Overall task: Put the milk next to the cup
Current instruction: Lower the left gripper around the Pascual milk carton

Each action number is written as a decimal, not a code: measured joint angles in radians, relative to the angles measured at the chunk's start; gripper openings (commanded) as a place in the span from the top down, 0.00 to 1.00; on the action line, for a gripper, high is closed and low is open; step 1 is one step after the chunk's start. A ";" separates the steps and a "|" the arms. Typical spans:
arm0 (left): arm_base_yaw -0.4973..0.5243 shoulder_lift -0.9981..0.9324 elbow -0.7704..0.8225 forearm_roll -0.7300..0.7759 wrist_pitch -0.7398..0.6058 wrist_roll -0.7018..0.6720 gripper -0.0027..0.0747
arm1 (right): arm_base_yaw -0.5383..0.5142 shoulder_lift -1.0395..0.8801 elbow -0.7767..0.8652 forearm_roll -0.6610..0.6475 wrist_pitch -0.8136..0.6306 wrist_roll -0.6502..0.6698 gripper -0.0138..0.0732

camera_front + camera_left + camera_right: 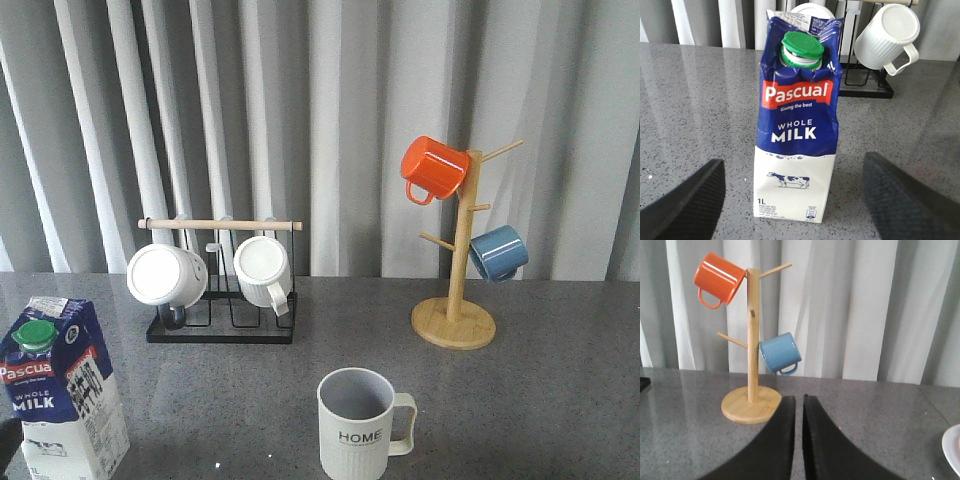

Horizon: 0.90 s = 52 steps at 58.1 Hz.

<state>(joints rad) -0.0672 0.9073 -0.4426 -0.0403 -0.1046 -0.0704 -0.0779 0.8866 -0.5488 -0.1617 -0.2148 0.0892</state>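
Milk [62, 385] stands upright at the table's [520, 400] front-left corner, green cap [36, 333] on, well apart from the cup [358, 425]. Cup sits upright front-centre, handle to the right, "HOME" facing the camera. In the left wrist view the left gripper [800, 200] is spread wide, one finger [687, 205] on each side of the milk [797, 120], neither touching it. In the right wrist view the right gripper [798, 440] has its fingers [775, 445] nearly together with a thin slit between, holding nothing, pointed at the wooden tree [752, 360]. Orange mug [433, 168] and blue mug [498, 252] hang on the tree. Black rack [222, 300] behind holds two white mugs [166, 274].
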 measured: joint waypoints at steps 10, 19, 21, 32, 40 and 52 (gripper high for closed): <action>0.000 0.000 0.000 0.000 0.000 0.000 0.25 | 0.000 -0.053 0.000 -0.005 0.085 0.002 0.85; 0.000 0.000 0.000 0.000 0.000 0.000 0.25 | 0.000 -0.071 0.000 -0.008 0.047 0.005 0.85; 0.000 0.000 0.000 0.000 0.000 0.000 0.25 | 0.000 -0.071 0.000 -0.011 0.035 0.005 0.85; 0.000 0.000 0.000 0.000 0.000 0.000 0.25 | 0.000 -0.071 0.000 -0.012 0.021 0.005 0.85; 0.000 0.000 0.000 0.000 0.000 0.000 0.25 | 0.000 -0.071 0.000 -0.013 0.020 0.005 0.85; 0.000 0.000 0.000 0.000 0.000 0.000 0.25 | 0.000 -0.071 0.000 -0.013 0.020 0.005 0.85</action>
<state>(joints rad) -0.0672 0.9073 -0.4426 -0.0403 -0.1046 -0.0704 -0.0781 0.8155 -0.5488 -0.1746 -0.1943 0.0939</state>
